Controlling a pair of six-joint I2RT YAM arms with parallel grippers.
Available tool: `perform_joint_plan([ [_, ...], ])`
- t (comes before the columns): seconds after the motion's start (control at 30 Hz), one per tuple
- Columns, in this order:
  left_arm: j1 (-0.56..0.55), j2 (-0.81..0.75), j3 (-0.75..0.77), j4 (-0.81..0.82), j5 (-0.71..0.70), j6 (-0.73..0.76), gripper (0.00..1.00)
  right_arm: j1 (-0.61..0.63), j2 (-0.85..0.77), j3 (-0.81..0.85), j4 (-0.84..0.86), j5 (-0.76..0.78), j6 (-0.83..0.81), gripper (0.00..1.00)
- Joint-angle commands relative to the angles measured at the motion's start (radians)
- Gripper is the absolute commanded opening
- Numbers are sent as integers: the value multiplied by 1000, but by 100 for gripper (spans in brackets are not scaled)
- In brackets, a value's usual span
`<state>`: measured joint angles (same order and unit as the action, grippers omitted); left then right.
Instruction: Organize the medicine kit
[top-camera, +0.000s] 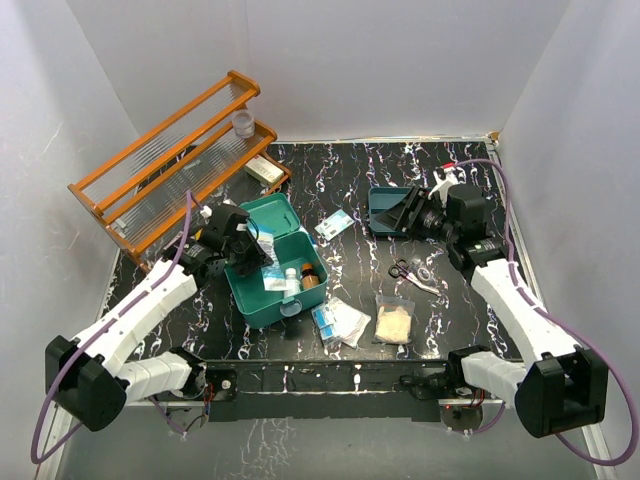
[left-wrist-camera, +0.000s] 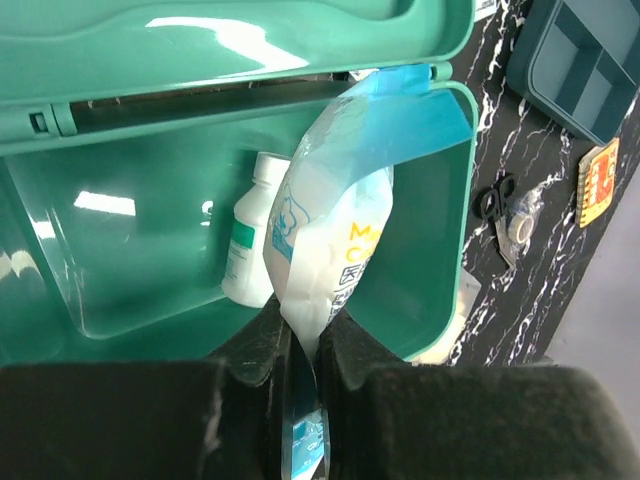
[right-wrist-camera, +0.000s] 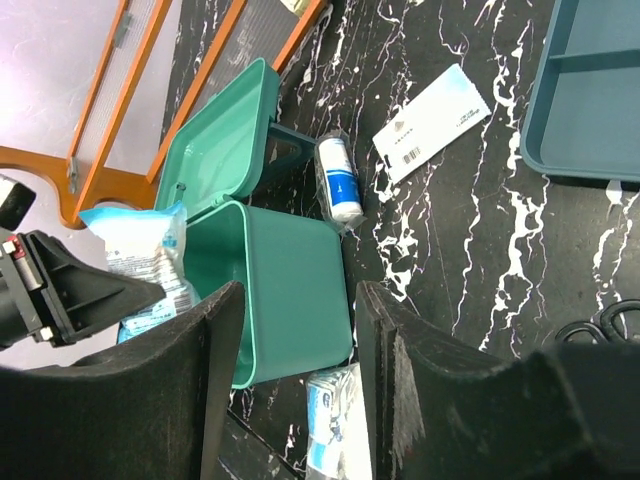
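at the far left of a black marbled table (top-camera: 350, 180) stands an orange wooden rack (top-camera: 170, 165), set at an angle, with a small clear cup (top-camera: 243, 122) on its lower shelf.

just right of the rack, the left gripper (left-wrist-camera: 300, 340) is over the near left edge of the medicine kit (top-camera: 275, 265). its fingers are pinched tight on the middle of a white and blue pouch (left-wrist-camera: 330, 240), which stands up over the inside of the box.

the medicine kit is a teal-green box at left of centre on the table, with its hinged lid (top-camera: 270, 210) standing open on the far side. inside it, a white bottle (left-wrist-camera: 250, 240) rests against the wall, and the top view shows a brown bottle (top-camera: 310, 278) in the right part.

a blue and white roll (right-wrist-camera: 338, 180) lies on the table just beside the kit, and a white card (top-camera: 335, 225) lies near it. in front of the kit are flat blue and white packets (top-camera: 340, 322), then a clear bag of beige material (top-camera: 394, 322). black-handled scissors (top-camera: 400, 268) lie further right.

at far right centre is a shallow teal tray (top-camera: 380, 205) with compartments. the right gripper (right-wrist-camera: 300, 290) hangs above the table by this tray. its jaws are apart with nothing between them.
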<state>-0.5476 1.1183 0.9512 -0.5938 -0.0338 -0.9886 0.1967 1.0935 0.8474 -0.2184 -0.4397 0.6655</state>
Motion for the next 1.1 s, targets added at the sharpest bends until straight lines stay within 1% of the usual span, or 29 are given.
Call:
perform_joint_plan([
  [0.0,2,3,-36,45,-54,0,5,7,-61,-83,110,18,39,46],
  [0.17,2,-23,-133,100,-56,-12,4,12,-108,-192,163,-18,31,41],
  [0.27,-1,-48,-177,125,-41,-23,4,16,-141,-228,171,-25,13,41],
  [0.47,-1,-68,-198,74,-35,-9,5,20,-181,-223,115,-20,-10,39],
  [0.57,-1,-82,-202,80,-57,-19,6,22,-216,-205,65,-12,-1,39],
  [0.7,-2,-24,-165,46,-130,-13,9,24,-278,-214,29,7,21,39],
  [0.8,-7,34,-149,27,-154,-18,11,24,-321,-242,47,18,40,40],
  [0.9,-13,80,-143,5,-172,-21,12,24,-325,-261,73,22,48,40],
  [1.0,-16,99,-137,5,-179,-22,17,24,-302,-272,98,20,39,41],
  [1.07,-17,118,-104,-20,-185,-12,25,23,-282,-278,114,11,37,40],
])
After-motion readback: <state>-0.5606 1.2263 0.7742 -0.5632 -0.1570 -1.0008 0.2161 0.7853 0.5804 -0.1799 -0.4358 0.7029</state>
